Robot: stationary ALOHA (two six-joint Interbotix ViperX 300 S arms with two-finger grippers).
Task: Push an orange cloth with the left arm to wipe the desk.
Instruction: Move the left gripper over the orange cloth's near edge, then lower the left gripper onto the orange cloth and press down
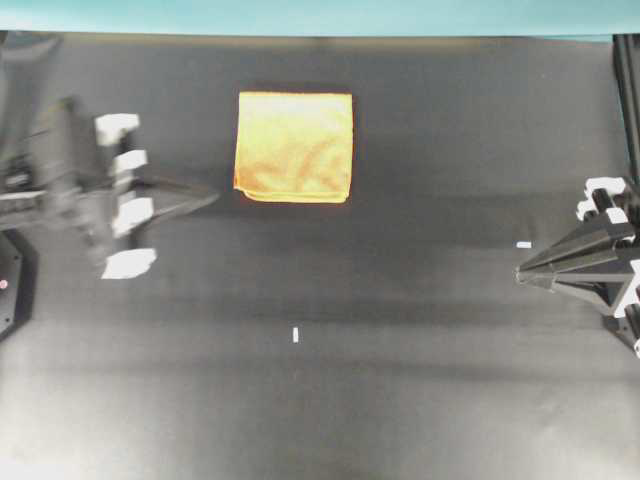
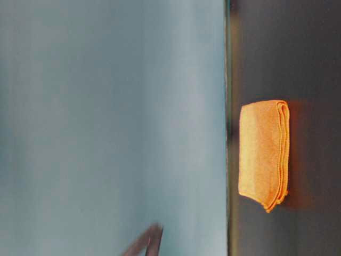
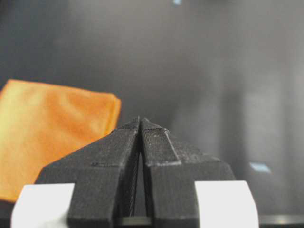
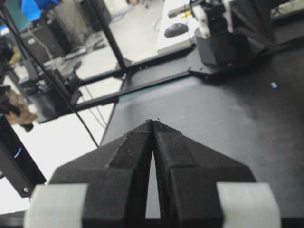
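Note:
The orange cloth [image 1: 294, 147] lies flat and folded on the black desk [image 1: 400, 380], towards the far middle. It also shows in the table-level view [image 2: 264, 152] and in the left wrist view [image 3: 42, 133]. My left gripper [image 1: 212, 195] is shut and empty, its pointed tip just left of the cloth's near left corner, high above the desk. In the left wrist view [image 3: 140, 119] the jaws meet at the tip, with the cloth ahead to the left. My right gripper [image 1: 520, 272] is shut and empty at the far right, well away from the cloth; its jaws touch at the tip [image 4: 153, 121].
Small white tape marks sit at the middle front [image 1: 295, 335] and right [image 1: 523, 244]. A teal strip [image 1: 300, 15] runs along the far edge. A black post [image 1: 628, 90] stands at the right edge. The left arm's base [image 4: 223, 38] shows across the desk.

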